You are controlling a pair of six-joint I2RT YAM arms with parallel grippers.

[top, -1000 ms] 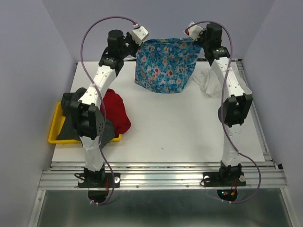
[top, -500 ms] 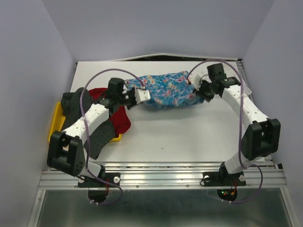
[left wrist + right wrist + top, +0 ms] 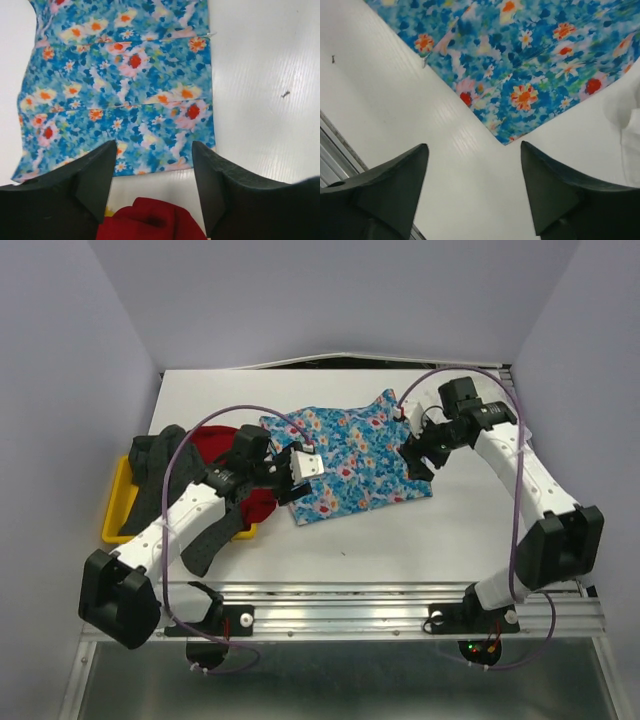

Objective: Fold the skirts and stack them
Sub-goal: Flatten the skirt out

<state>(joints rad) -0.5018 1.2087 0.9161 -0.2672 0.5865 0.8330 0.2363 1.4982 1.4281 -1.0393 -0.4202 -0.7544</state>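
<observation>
Top external view shows you the blue flower-print cloth skirt [image 3: 350,455] spread flat on the white table [image 3: 420,530]. Your left end effector [image 3: 155,146] and right end effector [image 3: 474,146] both gape wide, holding nothing.

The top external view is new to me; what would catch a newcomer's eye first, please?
The blue flowered skirt lies spread flat at mid-table, with the left gripper and right gripper open at its two sides. On the left, a red skirt bunches by the yellow tray.
</observation>
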